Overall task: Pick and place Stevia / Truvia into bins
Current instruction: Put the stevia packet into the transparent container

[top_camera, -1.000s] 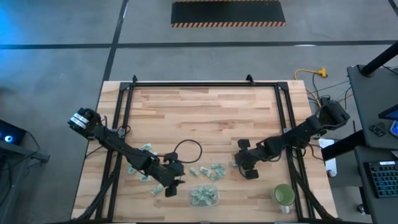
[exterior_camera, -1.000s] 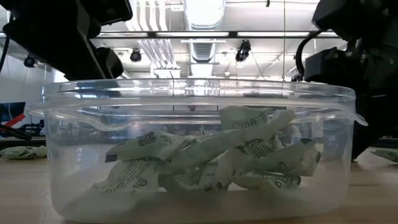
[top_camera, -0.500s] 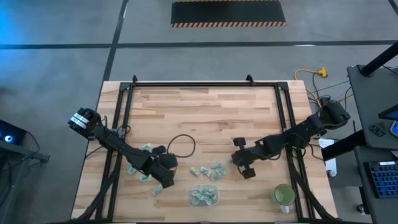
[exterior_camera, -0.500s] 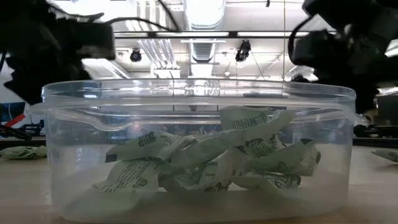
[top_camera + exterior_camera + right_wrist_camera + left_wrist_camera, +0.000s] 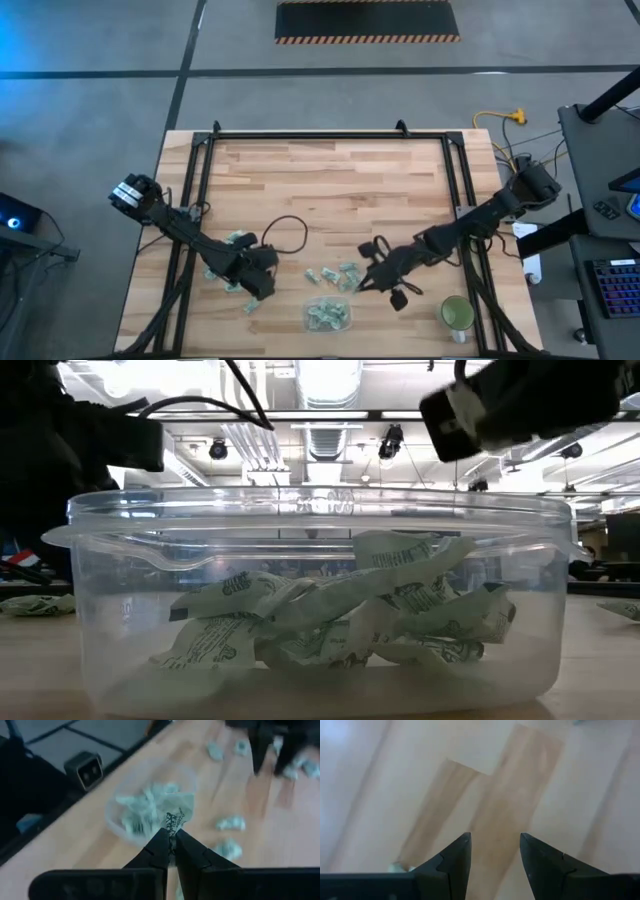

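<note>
Here, nearest the front edge of the wooden worktop (image 5: pixel 330 180), the clear plastic bin (image 5: pixel 327 314) sits with a crumpled heap of pale green and white Stevia sachets (image 5: pixel 330 622) inside it, its see-through wall (image 5: pixel 120 610) filling the low view. Just behind and to the right of the bin, the right end effector (image 5: pixel 362 283) hangs with its fingers pressed together, pinching one sachet (image 5: pixel 173 819) by its edge; the wrist view shows that packet sticking out beyond the fingertips with the bin below and beyond it. A loose cluster of sachets (image 5: pixel 333 274) lies on the wood just behind the bin, beside the right end effector. To the left of the bin, the left end effector (image 5: pixel 257 287) hovers over bare wood with its fingers (image 5: pixel 455 857) spread and nothing between them; more sachets (image 5: pixel 236 238) are scattered along that arm, and one (image 5: pixel 249 306) lies near it towards the front. A round green cup (image 5: pixel 457 315) stands near the front right corner. A black cable (image 5: pixel 285 232) loops across the middle of the worktop.
</note>
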{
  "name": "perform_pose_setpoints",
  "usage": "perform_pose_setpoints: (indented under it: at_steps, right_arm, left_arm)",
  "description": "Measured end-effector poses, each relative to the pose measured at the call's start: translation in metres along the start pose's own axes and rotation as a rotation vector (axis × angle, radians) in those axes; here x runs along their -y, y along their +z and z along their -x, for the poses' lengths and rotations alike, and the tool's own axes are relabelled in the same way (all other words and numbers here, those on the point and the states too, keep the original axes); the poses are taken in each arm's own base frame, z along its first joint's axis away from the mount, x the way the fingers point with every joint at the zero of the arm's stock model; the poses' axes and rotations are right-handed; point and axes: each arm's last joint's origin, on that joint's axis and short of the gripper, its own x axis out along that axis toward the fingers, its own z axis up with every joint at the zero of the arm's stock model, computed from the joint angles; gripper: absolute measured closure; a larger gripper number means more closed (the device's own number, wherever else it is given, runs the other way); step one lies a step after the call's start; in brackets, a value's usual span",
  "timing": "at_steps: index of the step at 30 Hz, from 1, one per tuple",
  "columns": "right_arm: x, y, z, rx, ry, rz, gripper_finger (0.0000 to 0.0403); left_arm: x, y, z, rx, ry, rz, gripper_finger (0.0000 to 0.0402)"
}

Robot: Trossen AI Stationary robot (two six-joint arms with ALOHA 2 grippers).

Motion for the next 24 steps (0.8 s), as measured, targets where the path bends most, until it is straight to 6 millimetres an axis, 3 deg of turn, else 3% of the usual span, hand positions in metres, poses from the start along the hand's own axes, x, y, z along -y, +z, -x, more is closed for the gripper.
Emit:
perform_pose_setpoints:
  at_steps: [5,13,20,24]
  right_arm:
    - [-0.005,-0.004,-0.019,0.072,0.076,0.033,0.0388]
    - [-0.005,-0.003,-0.058,-0.010,0.131,0.043,0.0387]
    - [-0.004,0.003,-0.080,-0.096,0.169,0.049,0.0385]
    - [-0.004,0.007,-0.082,-0.103,0.174,0.064,0.0356]
  left_arm:
    - [-0.008,-0.003,0.001,0.010,0.109,0.031,0.0249]
    - [-0.024,-0.012,0.005,-0.042,0.289,0.171,0.0249]
    - [-0.024,-0.012,0.005,-0.042,0.290,0.175,0.0249]
    - [-0.024,-0.012,0.005,-0.041,0.288,0.175,0.0249]
